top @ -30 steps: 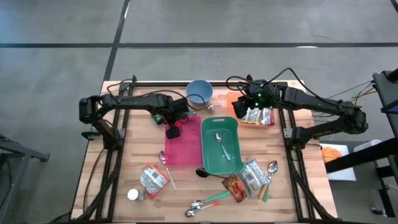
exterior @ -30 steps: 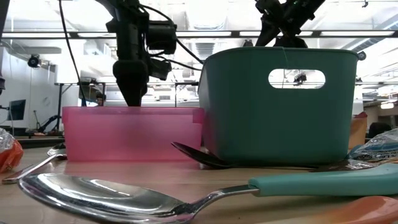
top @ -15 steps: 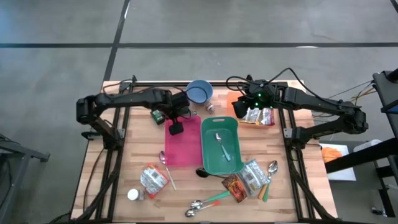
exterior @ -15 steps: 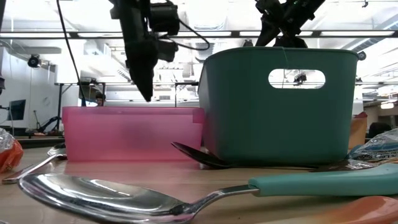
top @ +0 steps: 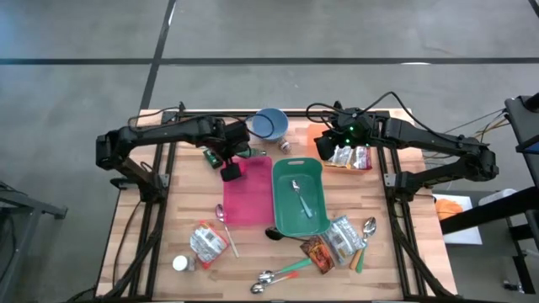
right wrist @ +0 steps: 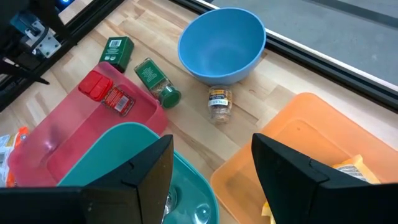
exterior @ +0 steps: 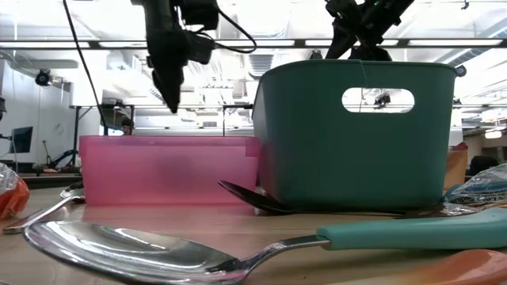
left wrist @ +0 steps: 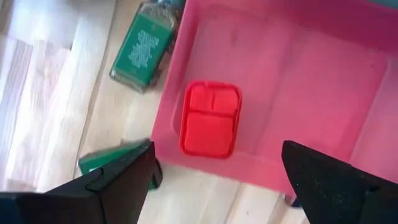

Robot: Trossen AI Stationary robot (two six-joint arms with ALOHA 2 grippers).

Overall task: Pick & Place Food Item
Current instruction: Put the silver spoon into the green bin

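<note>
A small red container [left wrist: 210,118] with a red lid split into parts, label on its side, standing upright in the pink bin [top: 247,190], in the bin's corner toward 11 o'clock. Touching the bin floor, close to the bin's wall.

Left hand [top: 231,169] up above that same corner of the pink bin, fingers [left wrist: 118,181] spread wide, holding nothing. Red container right between the two fingers in the left wrist view, but well below them.

Right hand [top: 335,141] at about 1 o'clock on the desk [top: 192,192], over the orange bin [right wrist: 298,147]. Fingers [right wrist: 134,172] partly apart, nothing seen between them.

Around the pink bin: a teal basket [top: 298,197] touching its 3 o'clock side, with a spoon [top: 298,194] lying inside. A blue bowl [top: 269,124] at 12 o'clock. A green spice jar [right wrist: 155,81] on its side just beside the pink bin, between the bin and the bowl. A small green box [right wrist: 115,50] near the jar. A little clear jar [right wrist: 218,104] on its side next to the bowl.

Shiny snack packets [top: 348,156] in the orange bin. More packets [top: 335,242], spoons [top: 282,273] and a small white jar [top: 179,263] at the 6 o'clock end of the desk. A big spoon [exterior: 142,249] with a teal handle right in front in the low view. Nothing lying over the red container.
</note>
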